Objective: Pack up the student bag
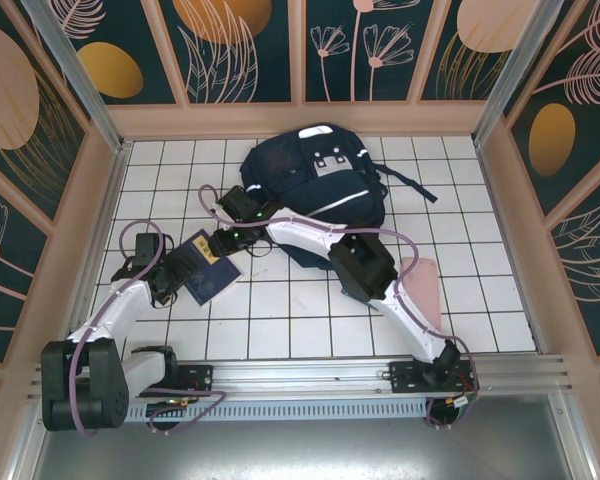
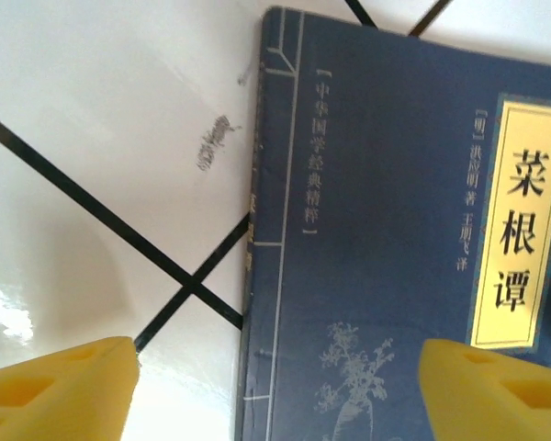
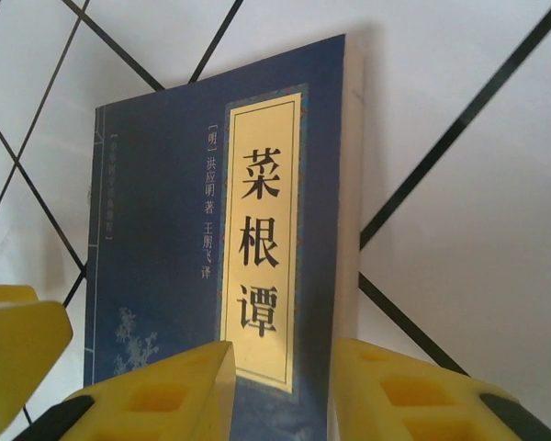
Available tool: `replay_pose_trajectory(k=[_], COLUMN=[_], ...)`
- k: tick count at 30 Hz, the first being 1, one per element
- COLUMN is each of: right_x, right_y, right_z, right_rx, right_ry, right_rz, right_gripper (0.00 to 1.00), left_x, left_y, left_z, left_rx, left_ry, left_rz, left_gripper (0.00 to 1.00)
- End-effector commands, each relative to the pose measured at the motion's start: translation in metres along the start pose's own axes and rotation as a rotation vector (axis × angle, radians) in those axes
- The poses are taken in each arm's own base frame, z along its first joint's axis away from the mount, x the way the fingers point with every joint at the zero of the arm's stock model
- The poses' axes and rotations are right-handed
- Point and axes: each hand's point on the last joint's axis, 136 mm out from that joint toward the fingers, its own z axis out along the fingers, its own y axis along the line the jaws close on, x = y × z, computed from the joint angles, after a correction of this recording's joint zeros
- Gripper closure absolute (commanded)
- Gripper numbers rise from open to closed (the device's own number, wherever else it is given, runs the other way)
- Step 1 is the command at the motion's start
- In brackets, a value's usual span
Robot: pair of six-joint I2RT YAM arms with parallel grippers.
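Apparently shut or nearly so, the student bag (image 1: 300,175) lies flat at the far middle of the tiled worktop (image 1: 310,320), and its contents cannot be made out. Its long axis runs roughly near to far, with the white-grey patches toward the back wall and the straps trailing right. A navy book (image 2: 395,230) with a yellow label lies outside it, near-left of the bag. The left hand (image 2: 275,367) is spread wide over the book's spine edge. The right hand (image 3: 283,367) is narrowed about the opposite edge; whether it grips cannot be told.
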Motion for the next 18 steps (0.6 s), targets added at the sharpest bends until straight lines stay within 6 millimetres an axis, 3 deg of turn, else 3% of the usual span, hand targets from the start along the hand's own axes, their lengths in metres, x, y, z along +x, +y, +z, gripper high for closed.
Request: replay_pose_trajectory(k=[1,9,18], right_x=[0.007,0.026,0.037], right_y=[-0.010,-0.024,-0.056], right_z=[0.006,0.014,-0.001], right_rx=[0.058,0.149,0.376], right_ry=[0.042,0.091,0.121], right_rz=[-0.010,-0.051,-0.129], right_gripper=[0.65,0.66,0.64], left_x=[0.002,0.006,0.010], left_y=[-0.010,-0.010,-0.016], left_z=[0.003,0.009,0.012], left_rx=[0.060,0.059,0.088], left_ry=[0.017,0.047,0.078], left_rz=[-0.012,0.002,0.015], left_gripper=[0.25,0.29,0.31])
